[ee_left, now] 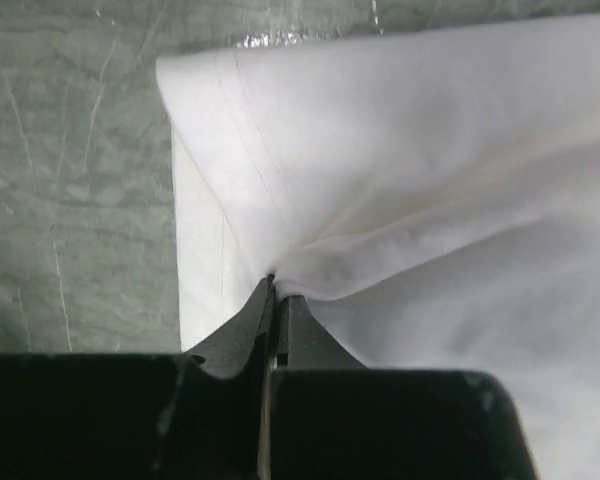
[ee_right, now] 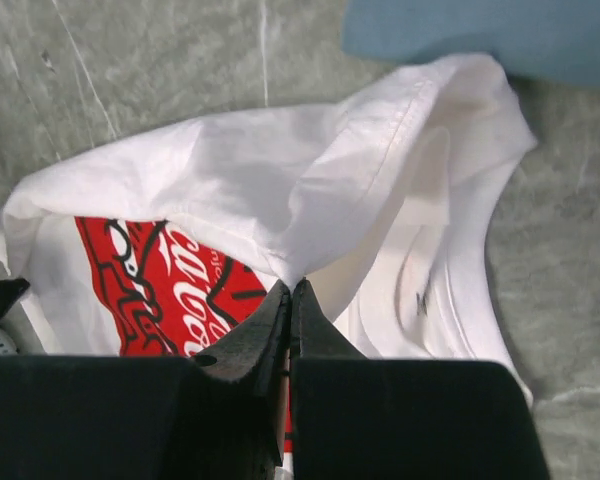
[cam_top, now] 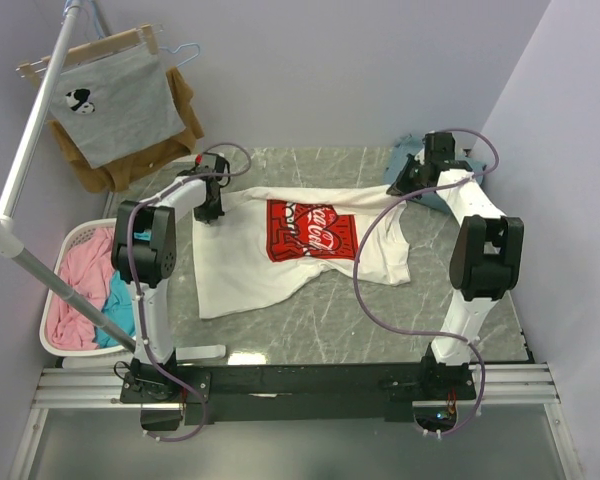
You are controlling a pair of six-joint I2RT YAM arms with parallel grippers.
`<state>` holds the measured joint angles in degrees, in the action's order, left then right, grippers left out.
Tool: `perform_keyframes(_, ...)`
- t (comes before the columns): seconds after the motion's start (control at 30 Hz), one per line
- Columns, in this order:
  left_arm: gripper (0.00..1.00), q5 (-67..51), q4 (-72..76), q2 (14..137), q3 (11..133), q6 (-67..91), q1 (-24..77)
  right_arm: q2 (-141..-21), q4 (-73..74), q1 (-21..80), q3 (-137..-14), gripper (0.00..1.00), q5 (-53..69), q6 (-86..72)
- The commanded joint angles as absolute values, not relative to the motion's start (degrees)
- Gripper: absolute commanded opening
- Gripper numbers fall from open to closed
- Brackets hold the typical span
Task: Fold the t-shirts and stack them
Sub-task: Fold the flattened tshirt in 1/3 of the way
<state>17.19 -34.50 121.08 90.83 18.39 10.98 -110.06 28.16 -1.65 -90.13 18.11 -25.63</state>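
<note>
Top view. The white tee (cam_top: 280, 265) lies spread and rumpled across the middle of the table (cam_top: 330, 320), red logo (cam_top: 310, 230) facing up. The left gripper (cam_top: 212, 212) sits at the tee's 10 o'clock corner and the right gripper (cam_top: 405, 185) at its 2 o'clock corner. Between them the far edge of the cloth is drawn into a band. The teal-blue tee (cam_top: 412, 160) is bunched at the table's 1 o'clock, just behind the right gripper. Off the table at 8 o'clock we note a white basket (cam_top: 70, 300) with pink and turquoise cloth in it. At 10 o'clock a grey shirt (cam_top: 115, 105) hangs in front of a brown garment (cam_top: 185, 110).

Left wrist view. The left gripper (ee_left: 275, 285) is clenched on a pinch of white cloth, and folds radiate from the fingertips toward 2 o'clock. A hemmed corner of the tee sits at 11 o'clock over the table.

Right wrist view. The right gripper (ee_right: 291, 287) is clamped on a fold of the white tee, which puffs upward above the jaws. The logo shows at 9 o'clock. The teal-blue tee (ee_right: 490, 35) is at 1 o'clock, touching the white cloth's far edge.
</note>
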Motion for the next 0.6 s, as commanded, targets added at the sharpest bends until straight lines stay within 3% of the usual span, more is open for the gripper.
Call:
perform_keyframes(0.0, 0.01, 20.45, -34.28, 117.34, 85.62, 22.5, 11.51, -104.59, 28.3, -2.11, -87.72, 0.0, 17.06, -24.7)
perform_keyframes(0.23, 0.01, 34.7, -37.7, 121.63, 89.73, 21.98, 11.43, -103.89, 26.81, -3.34, -86.66, 0.0, 10.55, -25.31)
perform_keyframes(0.57, 0.01, 30.95, -35.6, 118.83, 93.43, 17.94, 8.35, -111.35, 32.08, -5.71, -102.92, 0.0, 13.79, -24.35)
